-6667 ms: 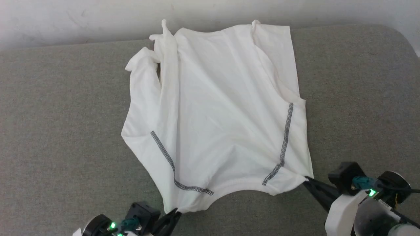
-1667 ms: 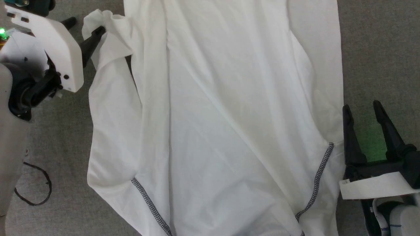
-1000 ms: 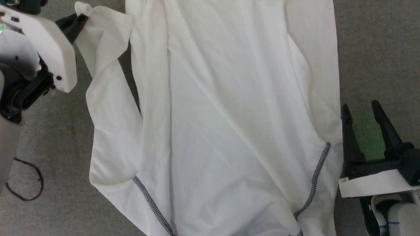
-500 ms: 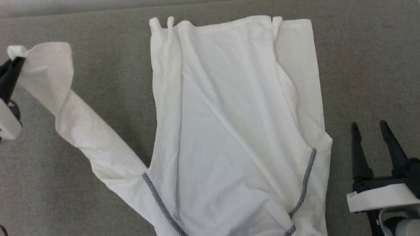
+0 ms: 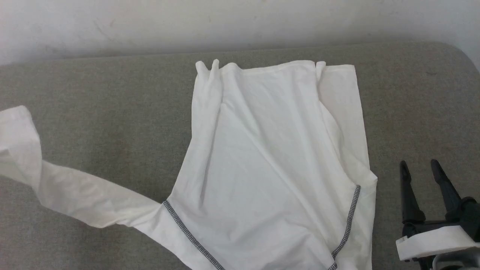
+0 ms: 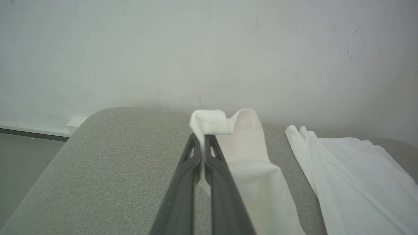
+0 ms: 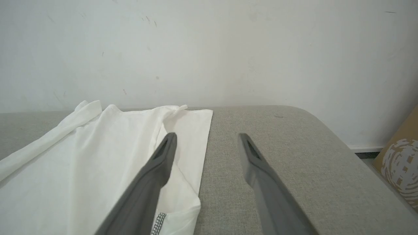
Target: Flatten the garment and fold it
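A: Whereabouts of the white long-sleeved shirt [image 5: 270,168]?
B: Spread on the grey upholstered cushion [image 5: 93,112], hem end toward the pale wall [image 5: 225,22], shoulder end toward the near edge of the head view. Creased down the body, with a long fold down each side.
A: Sleeves?
B: On the robot's left, one sleeve [image 5: 82,195] stretched out sideways from the shoulder, well apart from the body, ending at the cuff [image 6: 210,120]. On the right, folded in against the body; hard to tell exactly how.
A: Markings?
B: Dark grey stitching [image 5: 187,234] slanting along both shoulder seams.
A: State of the left gripper [image 6: 203,138]?
B: Pinched tight on that cuff, white cloth curling over the fingertips, near the cushion's rounded left end.
A: And the right gripper [image 5: 419,163]?
B: Spread wide, gripping nothing, just beside the shirt's right edge by the shoulder seam, fingers pointing toward the wall. From the right wrist: left finger over the cloth's edge, right finger over bare cushion.
A: Anything past the cushion?
B: Brown cardboard [image 7: 400,163] with a white pattern, low at the right.
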